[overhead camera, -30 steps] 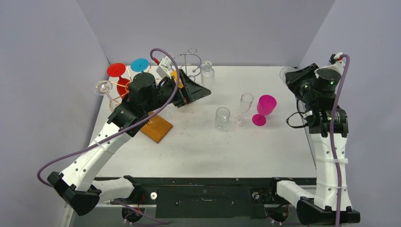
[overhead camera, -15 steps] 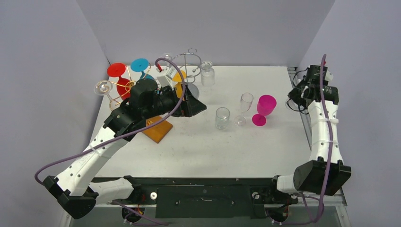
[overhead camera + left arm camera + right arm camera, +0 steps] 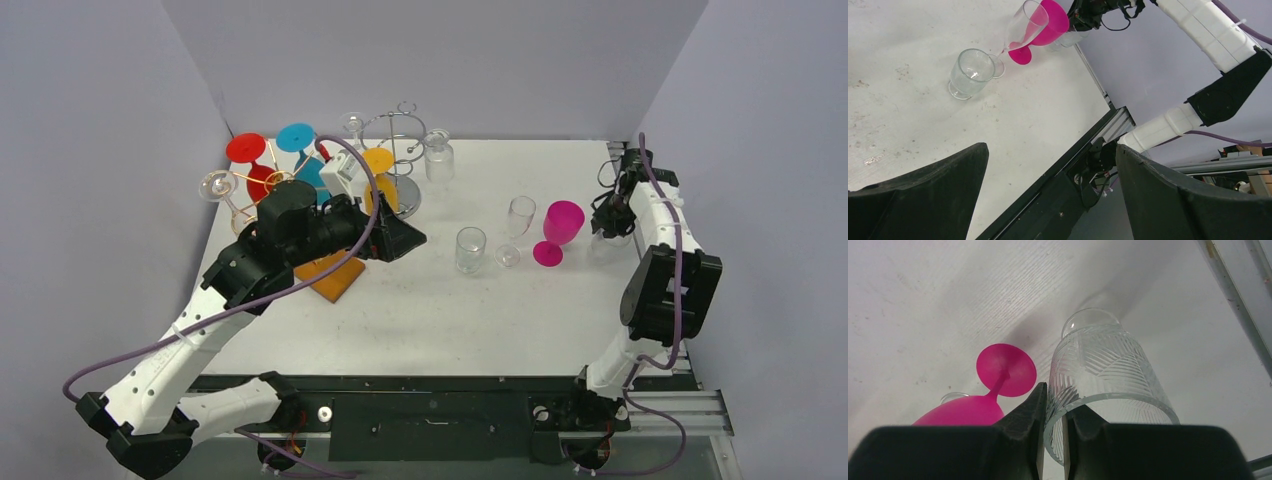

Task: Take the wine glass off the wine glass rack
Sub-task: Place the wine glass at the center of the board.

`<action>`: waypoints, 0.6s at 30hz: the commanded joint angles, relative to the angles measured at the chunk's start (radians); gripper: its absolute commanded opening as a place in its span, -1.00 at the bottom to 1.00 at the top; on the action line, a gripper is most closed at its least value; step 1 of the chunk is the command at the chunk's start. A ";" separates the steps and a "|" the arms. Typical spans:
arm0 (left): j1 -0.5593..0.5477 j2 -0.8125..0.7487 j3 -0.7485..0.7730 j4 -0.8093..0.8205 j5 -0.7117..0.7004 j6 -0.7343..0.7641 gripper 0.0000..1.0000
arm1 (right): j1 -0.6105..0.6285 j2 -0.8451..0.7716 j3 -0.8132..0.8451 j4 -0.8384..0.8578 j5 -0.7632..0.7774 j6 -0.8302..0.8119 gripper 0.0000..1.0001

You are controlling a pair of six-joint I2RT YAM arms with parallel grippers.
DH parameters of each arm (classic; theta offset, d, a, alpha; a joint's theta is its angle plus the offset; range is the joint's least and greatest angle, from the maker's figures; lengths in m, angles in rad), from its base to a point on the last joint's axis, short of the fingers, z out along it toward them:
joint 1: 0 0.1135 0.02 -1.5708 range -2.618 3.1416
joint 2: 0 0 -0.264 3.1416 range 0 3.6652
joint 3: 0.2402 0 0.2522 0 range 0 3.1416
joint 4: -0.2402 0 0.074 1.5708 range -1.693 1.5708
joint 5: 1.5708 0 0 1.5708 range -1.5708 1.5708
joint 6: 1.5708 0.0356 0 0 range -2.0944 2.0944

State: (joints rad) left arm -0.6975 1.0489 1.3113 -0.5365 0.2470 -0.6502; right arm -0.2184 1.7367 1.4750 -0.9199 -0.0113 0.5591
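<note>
Your left gripper (image 3: pixel 410 240) is spread wide with nothing between its fingers, hovering over the table (image 3: pixel 440 310). The wine glass rack (image 3: pixel 335 278) sits just behind it, toward its wrist and the table's far left corner. A clear wine glass (image 3: pixel 215 186) hangs at the rack's outer end, well apart from the open fingers, with a red-footed glass (image 3: pixel 246 148) and a blue-footed glass (image 3: pixel 296 137) near it. Ahead of the fingers stand a short tumbler (image 3: pixel 970 72) and a flute (image 3: pixel 1025 25). Your right gripper (image 3: pixel 1054 405) pinches the rim of a ribbed glass (image 3: pixel 1103 365), one finger inside it. A pink goblet (image 3: pixel 1006 370) stands just beside.
</note>
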 commanded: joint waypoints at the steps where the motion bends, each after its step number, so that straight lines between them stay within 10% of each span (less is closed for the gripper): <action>1: -0.003 -0.023 -0.004 0.021 0.007 0.020 0.93 | -0.015 0.042 0.065 0.037 -0.003 -0.018 -1.00; 18: -0.002 -0.012 -0.006 0.024 0.019 0.017 0.93 | -0.019 0.146 0.148 0.005 -0.008 -0.029 -0.68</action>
State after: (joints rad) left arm -0.6975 1.0435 1.3003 -0.5377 0.2508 -0.6460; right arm -0.2306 1.8805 1.5677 -0.9203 -0.0319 0.5400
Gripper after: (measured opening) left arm 0.965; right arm 0.145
